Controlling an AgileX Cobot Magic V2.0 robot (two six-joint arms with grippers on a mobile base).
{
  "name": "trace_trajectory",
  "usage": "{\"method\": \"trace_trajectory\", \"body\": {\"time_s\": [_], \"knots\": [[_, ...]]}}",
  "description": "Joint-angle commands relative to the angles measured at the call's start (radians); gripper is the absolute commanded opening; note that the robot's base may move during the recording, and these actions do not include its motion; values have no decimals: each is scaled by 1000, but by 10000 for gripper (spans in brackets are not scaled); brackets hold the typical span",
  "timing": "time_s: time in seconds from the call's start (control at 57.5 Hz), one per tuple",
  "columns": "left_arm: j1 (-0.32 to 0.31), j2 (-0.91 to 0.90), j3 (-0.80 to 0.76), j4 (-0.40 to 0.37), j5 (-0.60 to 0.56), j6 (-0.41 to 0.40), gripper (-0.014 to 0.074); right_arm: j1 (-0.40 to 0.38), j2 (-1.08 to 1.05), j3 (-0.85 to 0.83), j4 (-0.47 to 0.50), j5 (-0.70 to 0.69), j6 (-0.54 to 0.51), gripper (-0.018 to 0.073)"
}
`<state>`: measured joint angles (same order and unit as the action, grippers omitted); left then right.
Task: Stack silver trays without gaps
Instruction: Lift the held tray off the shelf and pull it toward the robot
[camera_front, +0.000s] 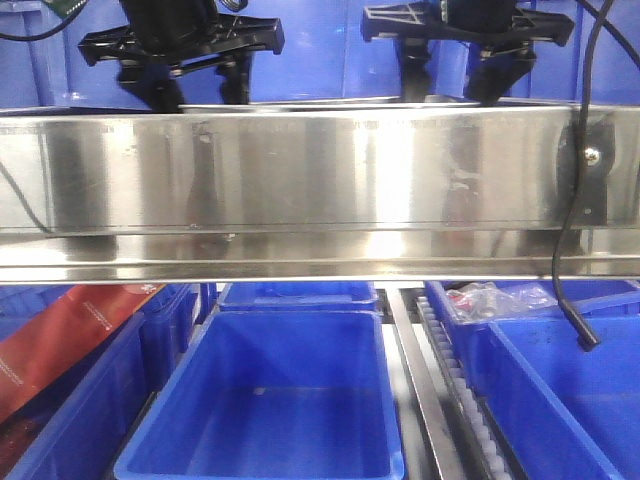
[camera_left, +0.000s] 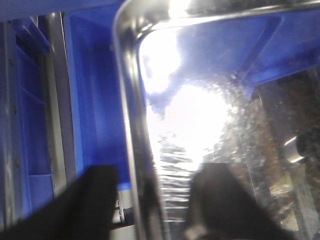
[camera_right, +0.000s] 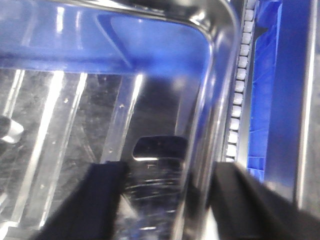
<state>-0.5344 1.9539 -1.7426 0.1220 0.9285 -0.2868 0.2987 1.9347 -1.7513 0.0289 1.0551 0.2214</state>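
**Two jaws, each set wide across an opposite rim of a silver tray**

The left jaws stand wide: one finger (camera_left: 85, 205) is outside the silver tray (camera_left: 132, 125) and one inside, with gaps either side of the rim and a blue bin wall (camera_left: 95, 90) just beside. The right jaws, equally wide, span the far rim, the outer finger (camera_right: 245, 200) close to it, with a roller strip (camera_right: 240, 85) alongside. Each wrist view shows one tray; stacked layers cannot be made out. From the front, a steel band (camera_front: 320, 180) hides the tray. Below the band lie at least five blue bins (camera_front: 290, 400), a red packet (camera_front: 70, 340) and a black cable (camera_front: 570, 250).
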Motion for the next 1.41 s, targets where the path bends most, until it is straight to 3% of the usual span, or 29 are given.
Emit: {"method": "trace_trajectory", "body": {"time_s": [0.0,0.035,0.087,0.4,0.608,0.956,1.165,1.39], "knots": [[-7,-1,-5,-5,-16,-4,15,1,-4,-9,-6,-15,-1,60],[-7,-1,-5,-5,-19,-4,-45,1,-4,-9,-6,-15,-1,-1],[-7,-1,-5,-5,-19,-4,-8,1,-4,-9,-6,-15,-1,-102],[-7,-28,-8,-5,14,-4,-13,1,-4,-26,-6,52,-1,-79],[-7,-61,-58,-5,115,-4,-13,3,-12,-97,-6,166,-1,-79],[-7,-179,-87,-5,169,-4,-13,5,-129,-164,-6,166,-3,-79],[-7,-277,-87,-3,107,-4,-13,5,-211,-200,-7,166,-3,-79],[-7,-356,-87,22,-83,-4,-13,5,-265,-204,-29,86,-3,-79]]}}
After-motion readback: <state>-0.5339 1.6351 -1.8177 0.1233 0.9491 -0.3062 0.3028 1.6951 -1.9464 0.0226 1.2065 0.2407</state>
